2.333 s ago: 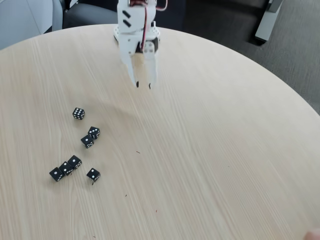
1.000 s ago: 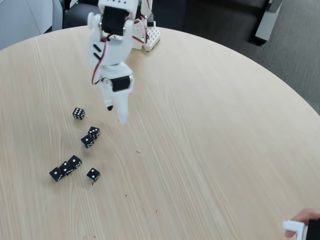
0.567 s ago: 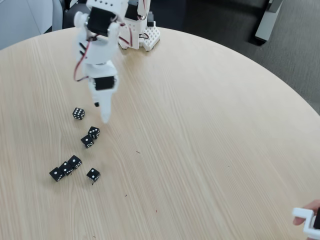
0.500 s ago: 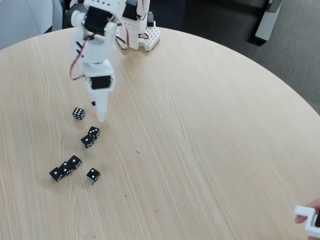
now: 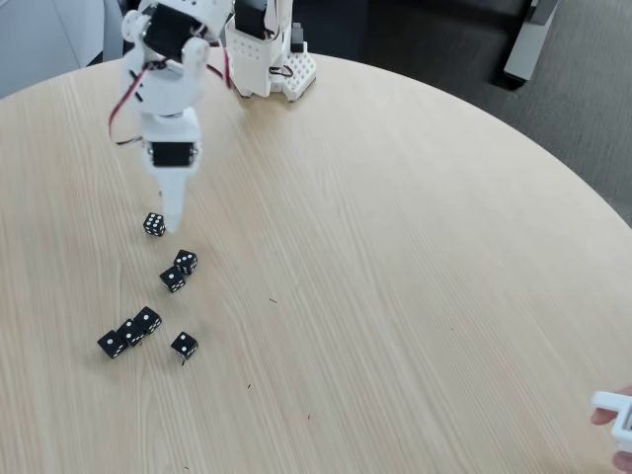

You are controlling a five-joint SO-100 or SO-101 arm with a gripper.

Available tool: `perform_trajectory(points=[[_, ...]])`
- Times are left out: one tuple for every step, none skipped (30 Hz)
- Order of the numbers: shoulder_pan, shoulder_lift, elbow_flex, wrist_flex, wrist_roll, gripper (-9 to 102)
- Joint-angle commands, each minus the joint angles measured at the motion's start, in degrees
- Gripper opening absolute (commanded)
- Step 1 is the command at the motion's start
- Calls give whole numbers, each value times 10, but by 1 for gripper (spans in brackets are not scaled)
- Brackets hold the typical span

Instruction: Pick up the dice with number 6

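While their gap cannot be told, the fingers (image 5: 172, 219) hang just beside the six-pip die (image 5: 154, 224).

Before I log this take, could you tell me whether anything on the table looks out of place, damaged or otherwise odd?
Nothing looks damaged or spilled. Seven black dice lie loosely scattered on the round wooden table, the six-pip die apart at the top, right by the gripper. The one oddity: a hand holding a small white object intrudes at the lower right edge.
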Motion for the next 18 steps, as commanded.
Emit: perform_trajectory(points=[[0,2,-19,-5,-1,25],[1,2,-19,-6,-2,25],[1,2,-19,-6,-3,25],[1,2,-19,-6,-3,25],[1,2,-19,-6,-2,25],[1,2,-19,-6,-1,25],[1,2,-19,-7,-1,25],[1,2,-19,-8,-1,25],[1,2,-19,-8,-2,25],[1,2,-19,-9,-4,25],[1,2,-19,-9,-7,25],[1,2,-19,-10,-10,25],[1,1,-19,-12,-10,25],[1,1,-19,-18,-9,25],[1,1,-19,-27,-7,25],[1,-3,-19,-38,-7,26],[1,-10,-19,-48,-6,26],[1,-18,-19,-58,-6,26]])
